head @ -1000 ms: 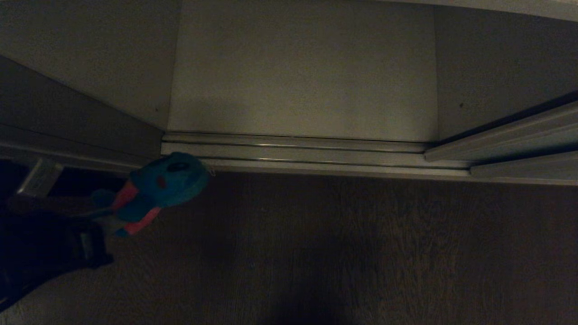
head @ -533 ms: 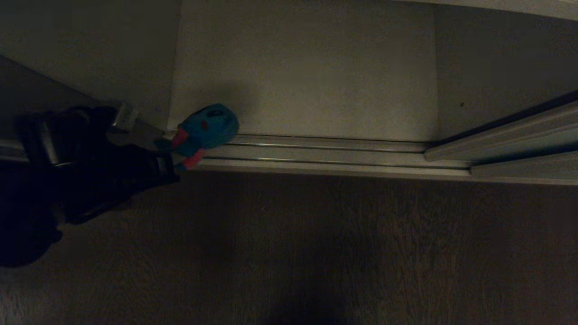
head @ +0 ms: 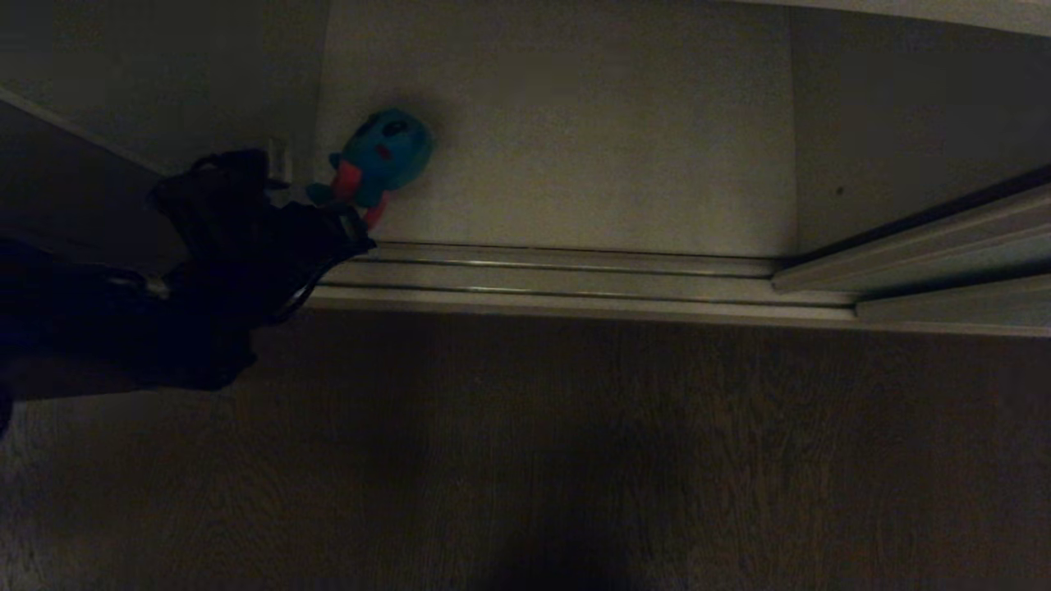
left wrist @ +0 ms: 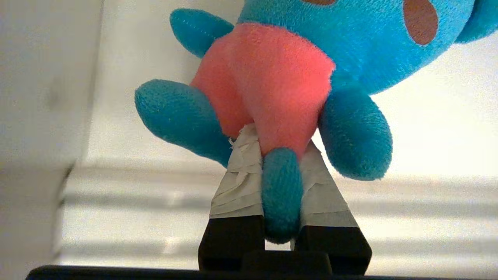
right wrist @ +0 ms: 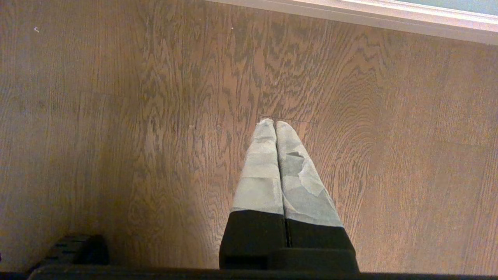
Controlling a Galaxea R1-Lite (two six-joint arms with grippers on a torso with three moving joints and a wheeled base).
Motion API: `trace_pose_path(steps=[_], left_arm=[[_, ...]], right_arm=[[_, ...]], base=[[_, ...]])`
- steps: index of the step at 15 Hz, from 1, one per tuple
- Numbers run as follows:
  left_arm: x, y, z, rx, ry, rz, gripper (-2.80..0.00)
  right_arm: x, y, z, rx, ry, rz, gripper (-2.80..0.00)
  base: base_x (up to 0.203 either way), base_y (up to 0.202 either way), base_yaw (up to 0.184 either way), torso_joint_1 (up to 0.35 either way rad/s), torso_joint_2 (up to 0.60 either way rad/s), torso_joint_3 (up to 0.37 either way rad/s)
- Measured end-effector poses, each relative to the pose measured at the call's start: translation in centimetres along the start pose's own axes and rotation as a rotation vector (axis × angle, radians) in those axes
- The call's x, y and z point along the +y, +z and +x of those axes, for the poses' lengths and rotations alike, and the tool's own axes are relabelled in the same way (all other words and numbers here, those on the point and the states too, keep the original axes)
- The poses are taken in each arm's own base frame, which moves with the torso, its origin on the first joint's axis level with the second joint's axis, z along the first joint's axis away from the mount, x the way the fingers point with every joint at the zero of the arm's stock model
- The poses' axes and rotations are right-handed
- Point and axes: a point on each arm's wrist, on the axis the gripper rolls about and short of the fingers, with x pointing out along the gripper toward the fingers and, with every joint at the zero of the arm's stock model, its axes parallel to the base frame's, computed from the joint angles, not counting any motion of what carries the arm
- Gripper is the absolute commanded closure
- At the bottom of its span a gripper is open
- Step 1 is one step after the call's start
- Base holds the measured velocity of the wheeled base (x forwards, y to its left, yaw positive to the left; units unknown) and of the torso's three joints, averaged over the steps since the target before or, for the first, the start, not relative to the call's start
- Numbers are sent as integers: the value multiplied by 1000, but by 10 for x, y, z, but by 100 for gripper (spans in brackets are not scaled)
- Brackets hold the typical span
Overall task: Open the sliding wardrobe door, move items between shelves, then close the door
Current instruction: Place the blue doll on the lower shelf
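Note:
A blue plush toy (head: 382,152) with a pink-red belly hangs over the near left corner of the white shelf board (head: 575,139) inside the wardrobe. My left gripper (left wrist: 274,144) is shut on the toy (left wrist: 272,77) low on its body, and one small blue limb hangs between the taped fingers (left wrist: 237,182). In the head view the dark left arm (head: 238,246) reaches in over the floor track (head: 575,279). The sliding wardrobe door (head: 944,246) shows only as a light metal edge at the right. My right gripper (right wrist: 275,124) is shut and empty, pointing down at the wooden floor (right wrist: 116,116).
The wardrobe's left wall (head: 164,74) stands close beside the toy and arm. Dark wooden floor (head: 616,451) lies in front of the track. A pale skirting strip (right wrist: 350,15) runs along the floor's edge in the right wrist view.
My left arm has carried the blue toy from over the floor in front of the track, across the track, and in over the white shelf board. The right gripper has not moved.

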Motion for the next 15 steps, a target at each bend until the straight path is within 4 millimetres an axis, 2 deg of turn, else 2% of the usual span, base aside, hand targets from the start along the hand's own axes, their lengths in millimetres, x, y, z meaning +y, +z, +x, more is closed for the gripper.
trace_pose_path(steps=[3,6,12,13,15], left_arm=[[-6,-15,23,-16,-2,-28,0],[-12,-19,41,-81,64,-57,0],[-22,-26,61,-165,88,-75,0],[-23,-29,63,-163,93,-77,-280],[-24,-31,65,-165,90,-81,-280]], right_arm=[[0,0,0,0,0,0,0],[0,0,0,0,0,0,0],[0,0,0,0,0,0,0],[0,0,0,0,0,0,0],[0,0,0,0,0,0,0]], base=[[0,0,0,0,0,0],[0,0,0,0,0,0],[0,0,0,0,0,0],[0,0,0,0,0,0],[0,0,0,0,0,0]])
